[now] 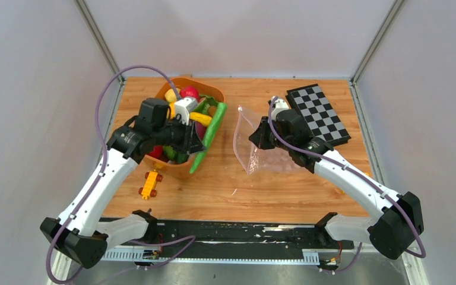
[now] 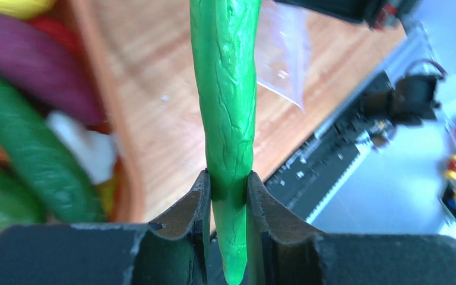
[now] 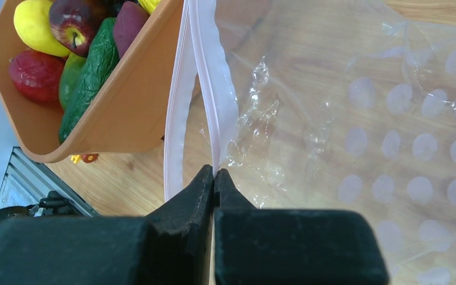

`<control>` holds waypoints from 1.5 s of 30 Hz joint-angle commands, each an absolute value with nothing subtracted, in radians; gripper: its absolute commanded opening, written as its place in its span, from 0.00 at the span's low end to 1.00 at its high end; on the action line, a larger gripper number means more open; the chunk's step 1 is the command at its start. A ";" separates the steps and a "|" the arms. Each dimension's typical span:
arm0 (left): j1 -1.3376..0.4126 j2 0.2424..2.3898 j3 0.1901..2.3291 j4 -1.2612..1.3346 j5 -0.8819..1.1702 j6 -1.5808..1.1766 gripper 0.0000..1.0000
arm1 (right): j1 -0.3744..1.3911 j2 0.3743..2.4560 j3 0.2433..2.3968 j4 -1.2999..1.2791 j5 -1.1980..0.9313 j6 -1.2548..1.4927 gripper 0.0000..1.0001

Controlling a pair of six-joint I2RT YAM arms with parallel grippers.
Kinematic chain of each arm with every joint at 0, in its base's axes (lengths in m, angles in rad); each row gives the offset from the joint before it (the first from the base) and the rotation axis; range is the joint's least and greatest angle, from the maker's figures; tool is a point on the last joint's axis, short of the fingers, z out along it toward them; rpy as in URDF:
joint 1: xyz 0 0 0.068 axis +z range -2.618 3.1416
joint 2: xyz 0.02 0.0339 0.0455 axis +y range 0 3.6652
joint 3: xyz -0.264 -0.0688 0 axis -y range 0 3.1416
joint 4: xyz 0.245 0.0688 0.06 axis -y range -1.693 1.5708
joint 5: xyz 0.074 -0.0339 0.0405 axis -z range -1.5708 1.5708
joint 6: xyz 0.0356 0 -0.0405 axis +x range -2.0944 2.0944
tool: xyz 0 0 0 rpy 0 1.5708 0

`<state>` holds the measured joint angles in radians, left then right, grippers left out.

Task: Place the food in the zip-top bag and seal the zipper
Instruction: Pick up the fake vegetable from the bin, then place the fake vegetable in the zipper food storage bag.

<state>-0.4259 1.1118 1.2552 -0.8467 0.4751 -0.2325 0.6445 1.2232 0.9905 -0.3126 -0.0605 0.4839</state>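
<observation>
My left gripper is shut on a long green toy vegetable and holds it over the right rim of the orange tub, its far end pointing up and to the back. In the left wrist view the fingers pinch it near one end. My right gripper is shut on one lip of the zipper of the clear zip-top bag. The mouth faces the tub and the other lip hangs apart. The tub still holds more food: a red apple, yellow, purple and green pieces.
A yellow toy car lies on the wooden table in front of the tub. A black-and-white checkerboard lies at the back right, behind the right arm. Grey walls close in the table on three sides.
</observation>
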 commanded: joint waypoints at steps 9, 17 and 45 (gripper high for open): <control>-0.606 1.162 1.246 -0.975 0.530 -0.295 0.00 | 0.641 1.181 1.005 -0.235 -0.012 0.463 0.00; -0.630 1.285 1.273 -0.947 0.515 -0.292 0.00 | 0.643 1.150 0.986 -0.213 -0.053 0.435 0.00; -0.663 1.482 1.373 -0.761 0.557 -0.319 0.45 | 0.748 1.173 0.979 -0.181 -0.051 0.439 0.00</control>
